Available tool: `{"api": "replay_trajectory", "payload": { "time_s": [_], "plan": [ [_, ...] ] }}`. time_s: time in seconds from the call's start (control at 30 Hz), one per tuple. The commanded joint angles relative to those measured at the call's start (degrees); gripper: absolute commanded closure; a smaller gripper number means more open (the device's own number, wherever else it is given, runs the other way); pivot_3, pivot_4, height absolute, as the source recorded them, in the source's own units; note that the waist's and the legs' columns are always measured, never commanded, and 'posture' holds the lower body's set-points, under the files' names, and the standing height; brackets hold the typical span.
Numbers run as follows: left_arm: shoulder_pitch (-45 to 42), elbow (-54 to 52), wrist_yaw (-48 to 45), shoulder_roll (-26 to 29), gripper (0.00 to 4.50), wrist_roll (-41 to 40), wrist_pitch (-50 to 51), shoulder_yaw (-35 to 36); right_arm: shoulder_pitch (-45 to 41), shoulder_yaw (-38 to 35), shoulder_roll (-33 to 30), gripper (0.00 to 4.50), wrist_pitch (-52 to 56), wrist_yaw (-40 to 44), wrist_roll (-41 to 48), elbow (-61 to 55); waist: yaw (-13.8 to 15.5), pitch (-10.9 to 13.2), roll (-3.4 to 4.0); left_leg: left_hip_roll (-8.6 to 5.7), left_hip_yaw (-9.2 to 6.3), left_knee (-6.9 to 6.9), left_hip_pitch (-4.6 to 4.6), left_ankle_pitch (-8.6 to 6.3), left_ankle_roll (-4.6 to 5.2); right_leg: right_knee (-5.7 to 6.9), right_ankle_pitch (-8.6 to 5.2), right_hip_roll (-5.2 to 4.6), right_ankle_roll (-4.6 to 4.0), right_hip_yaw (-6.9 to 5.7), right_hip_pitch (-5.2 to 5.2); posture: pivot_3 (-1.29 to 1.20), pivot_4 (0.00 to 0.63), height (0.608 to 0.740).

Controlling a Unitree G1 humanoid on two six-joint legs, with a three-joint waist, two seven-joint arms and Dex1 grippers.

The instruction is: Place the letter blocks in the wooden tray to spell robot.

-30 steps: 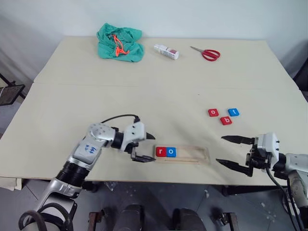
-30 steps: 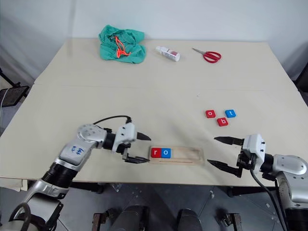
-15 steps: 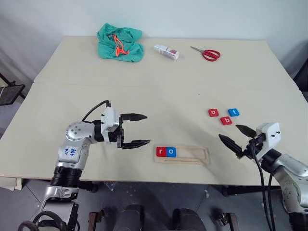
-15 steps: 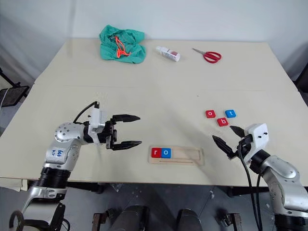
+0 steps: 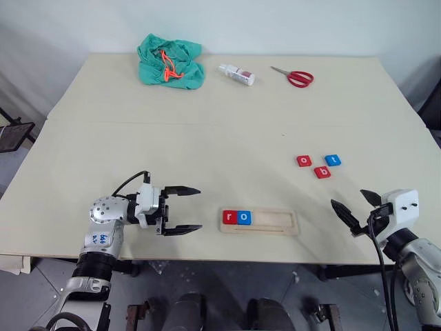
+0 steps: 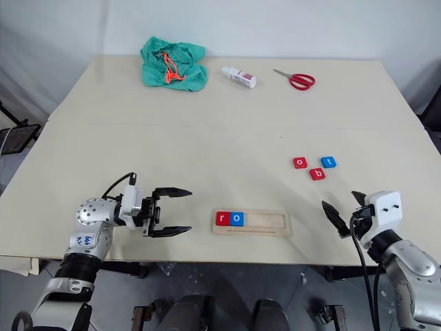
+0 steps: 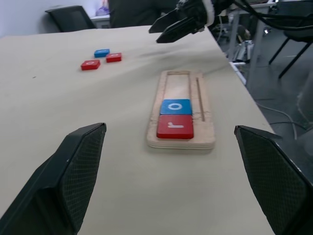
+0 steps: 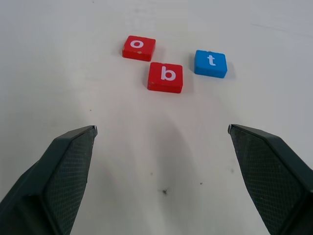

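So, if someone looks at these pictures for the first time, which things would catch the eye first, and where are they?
Probably the wooden tray near the table's front edge, with a red r block and a blue o block at its left end. Next, three loose blocks to the right of it and further back: a red o, a red b and a blue t. The green cloth at the far left also stands out.

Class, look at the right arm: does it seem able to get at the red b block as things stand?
Probably yes. The right gripper is open and faces the red b block, with bare table between them. The red o block and blue t block lie close beside it.
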Motion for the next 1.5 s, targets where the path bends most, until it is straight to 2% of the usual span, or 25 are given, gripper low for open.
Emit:
{"api": "replay_trajectory", "payload": {
  "time_s": [0.03, 0.43, 0.67, 0.87, 1.07, 1.5],
  "plan": [
    [-1.0, 1.2, -2.4, 1.1, 0.04, -1.5, -2.1, 1.3, -0.2, -2.1, 0.0, 0.0, 0.2, -0.4, 1.3, -2.2, 0.0, 0.0, 0.0, 0.0, 0.0, 0.0, 0.0, 0.0, 0.0, 0.0, 0.0, 0.0, 0.0, 0.0, 0.0, 0.0, 0.15, 0.74],
    [-0.6, 1.0, -1.1, 1.5, 0.04, -1.2, -2.1, 1.4, -2.3, -1.6, -0.6, 0.0, 1.4, 0.2, 1.5, -1.3, 0.0, 0.0, 0.0, -0.01, -0.02, 0.0, 0.0, 0.0, 0.0, 0.03, 0.0, -0.01, 0.0, 0.0, 0.0, 0.0, 0.15, 0.74],
    [0.6, -1.5, 0.1, 1.3, 0.04, -1.4, -1.3, 1.1, -8.5, 0.6, -0.3, 0.0, 6.2, -1.8, 1.3, 1.1, -0.1, 0.0, 0.0, 0.0, -0.03, -0.01, 0.0, 0.0, 0.0, 0.06, 0.0, 0.0, 0.0, 0.0, -0.04, 0.0, 0.15, 0.74],
    [2.3, -5.0, 1.0, 0.8, 0.04, -1.7, -0.1, 0.6, -17.6, 3.5, -0.4, 0.0, 11.1, -3.1, 0.2, 8.1, -0.2, 0.0, 0.0, 0.01, -0.01, -0.01, -0.01, 0.0, 0.0, 0.17, 0.0, -0.02, 0.0, 0.01, -0.12, 0.0, 0.15, 0.74],
    [3.4, -7.2, 1.6, 0.6, 0.04, -1.8, 0.6, 0.4, -23.8, 7.1, 0.4, 0.0, 10.6, -2.3, -2.1, 16.0, -0.2, 0.0, 0.0, -0.06, 0.1, 0.05, -0.23, 0.01, 0.02, 0.53, 0.0, -0.15, 0.0, 0.02, -0.54, 0.0, 0.15, 0.74],
    [5.9, -11.3, 4.3, 1.0, 0.04, -1.6, 1.7, 0.5, -29.6, 10.4, 3.1, 0.0, 5.0, -2.3, -6.7, 27.6, -0.7, 0.0, 0.0, 0.0, 0.25, 0.04, -0.23, 0.01, 0.02, 0.55, 0.0, -0.15, 0.0, 0.01, -0.63, 0.0, 0.15, 0.74]
  ]
}}
